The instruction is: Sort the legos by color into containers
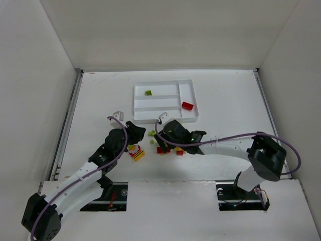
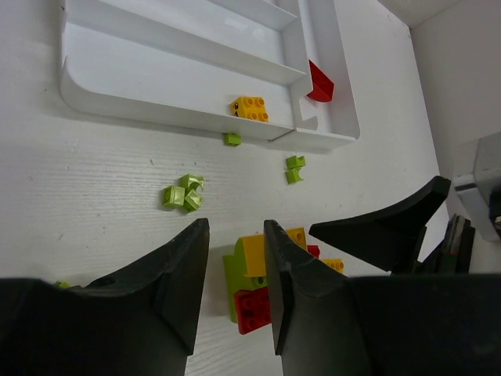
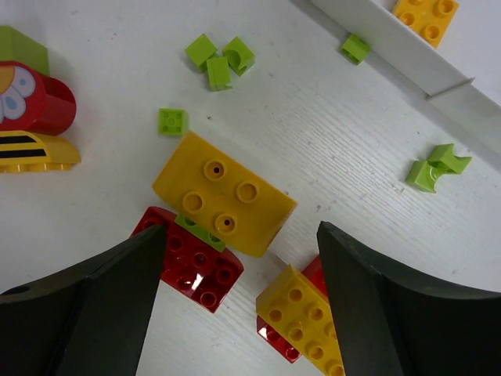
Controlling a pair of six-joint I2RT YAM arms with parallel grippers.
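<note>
White table (image 1: 100,100) boxed in by plain white walls, tray (image 1: 150,103) far-centre, both arms reaching into the loose pile just in front of it

Already in tray: orange brick (image 2: 250,108) in nearest long slot, red brick (image 2: 319,82) in crosswise slot, green brick (image 1: 148,92) in far slot, so one colour per slot looks set. The other legos are on the table between arms and tray:
- mixed clump (image 3: 223,196), yellow on red with a thin green plate between
- yellow-red clump (image 3: 301,317) just beside it
- green bits (image 3: 219,61) scattered nearer the tray
- printed red/yellow piece (image 3: 31,110) off to one side

Right gripper (image 3: 243,229) fingers spread wide, straddling the mixed clump, nothing held, likely lining up to grab it. Left gripper (image 2: 235,233) only narrowly parted, empty, short of the same clump; maybe there to brace or pull it apart, a guess

Room: grippers close together, little slack between them. Tray's near wall is raised, so bricks must go up over it. One green chip (image 2: 232,139) lies right by that wall. Open table either side of the pile
</note>
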